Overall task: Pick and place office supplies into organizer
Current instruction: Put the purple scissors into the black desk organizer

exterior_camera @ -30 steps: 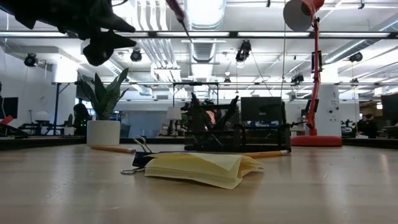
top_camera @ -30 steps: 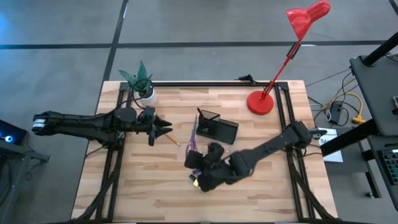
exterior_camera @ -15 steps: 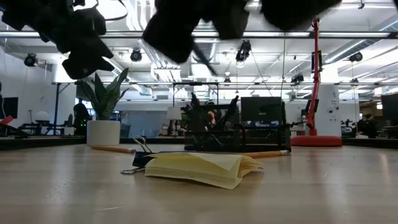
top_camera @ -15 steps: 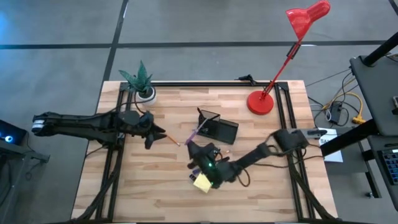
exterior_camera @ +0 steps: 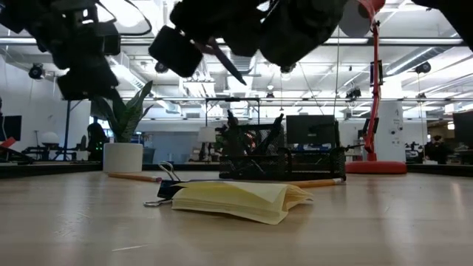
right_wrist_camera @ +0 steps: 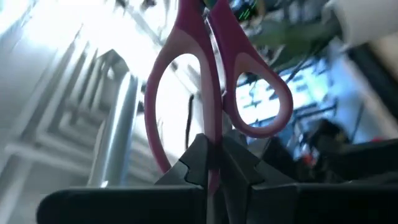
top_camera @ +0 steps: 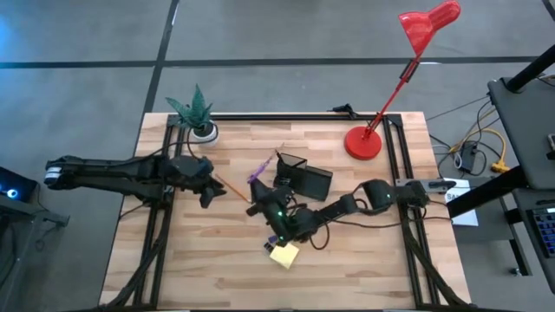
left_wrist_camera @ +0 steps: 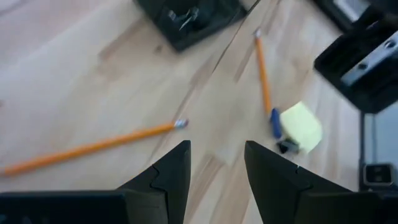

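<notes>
While right claw (right_wrist_camera: 214,163) grips the pink-handled scissors (right_wrist_camera: 211,87) above the counter (top_camera: 217,269) near the organizer (top_camera: 303,178), left claw (left_wrist_camera: 214,165) hovers open over an orange pencil (left_wrist_camera: 93,147).

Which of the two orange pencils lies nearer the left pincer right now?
The pencil lying just ahead of the left pincer, apart from the supplies. The other pencil lies farther off, ending by the yellow sticky-note pad.

Looking straight down on the whole table (top_camera: 217,260). Level across its top, close behind the sticky-note pad (exterior_camera: 240,201), into the room. 2 wrist views, close. Pad shared by 3 views.
</notes>
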Action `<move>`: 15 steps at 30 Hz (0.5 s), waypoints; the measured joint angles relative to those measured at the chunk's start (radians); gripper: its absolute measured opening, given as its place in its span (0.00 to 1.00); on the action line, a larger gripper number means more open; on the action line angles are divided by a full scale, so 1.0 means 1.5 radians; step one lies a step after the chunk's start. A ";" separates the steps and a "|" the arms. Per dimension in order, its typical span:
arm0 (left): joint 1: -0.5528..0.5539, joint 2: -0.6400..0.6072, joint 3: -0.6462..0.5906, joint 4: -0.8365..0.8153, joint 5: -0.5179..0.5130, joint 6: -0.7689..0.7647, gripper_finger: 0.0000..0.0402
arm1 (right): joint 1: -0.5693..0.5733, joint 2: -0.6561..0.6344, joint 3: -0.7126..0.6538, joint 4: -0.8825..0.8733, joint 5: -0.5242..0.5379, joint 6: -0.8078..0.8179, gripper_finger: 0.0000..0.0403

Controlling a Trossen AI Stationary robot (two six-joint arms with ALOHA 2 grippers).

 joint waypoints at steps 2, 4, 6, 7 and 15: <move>0.000 -0.004 0.006 -0.038 0.002 -0.003 0.34 | 0.010 0.000 -0.008 0.000 0.043 0.015 0.03; 0.000 -0.007 0.008 -0.066 0.002 -0.017 0.34 | 0.019 0.000 -0.025 0.001 0.070 0.067 0.03; 0.000 -0.010 0.008 -0.083 0.001 -0.024 0.34 | 0.027 0.002 -0.038 0.000 0.091 0.122 0.03; 0.000 -0.010 0.008 -0.083 -0.001 -0.031 0.34 | 0.030 0.002 -0.043 0.001 0.091 0.134 0.03; 0.000 0.001 0.006 -0.081 -0.015 -0.009 0.34 | 0.030 -0.039 -0.041 0.001 -0.003 0.019 0.03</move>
